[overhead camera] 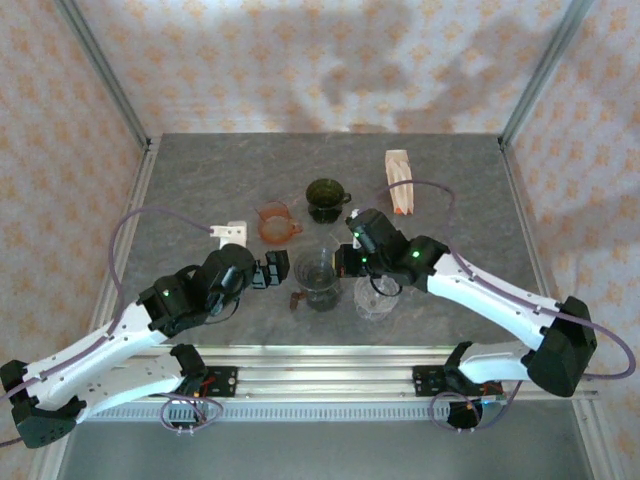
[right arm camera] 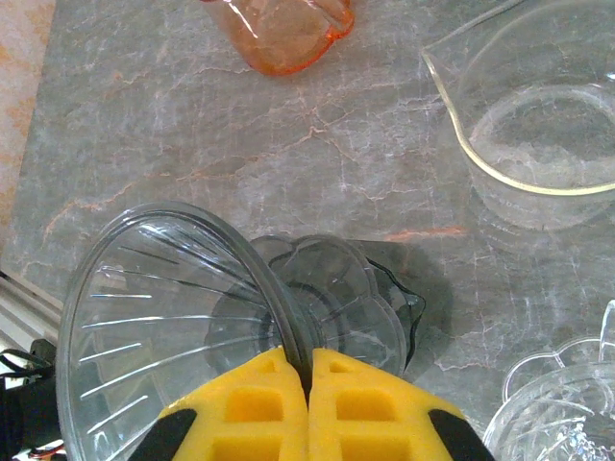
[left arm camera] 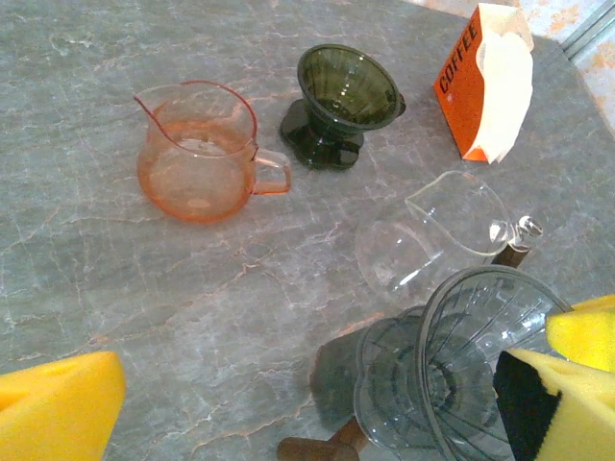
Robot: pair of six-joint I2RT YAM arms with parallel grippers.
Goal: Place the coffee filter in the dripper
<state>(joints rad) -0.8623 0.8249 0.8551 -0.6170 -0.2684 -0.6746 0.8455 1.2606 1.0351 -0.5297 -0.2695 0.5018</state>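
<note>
White paper filters sat boxed; the right claw pinched the rim of the empty clear glass dripper, the left claw gaped.

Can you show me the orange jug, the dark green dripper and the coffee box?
Orange glass jug [left arm camera: 192, 182]: left wrist view, on its belly.
Dark green dripper [left arm camera: 346, 88]: left wrist view, inside its bowl.
Coffee filter box [left arm camera: 459, 96]: left wrist view, on its orange side.
</note>
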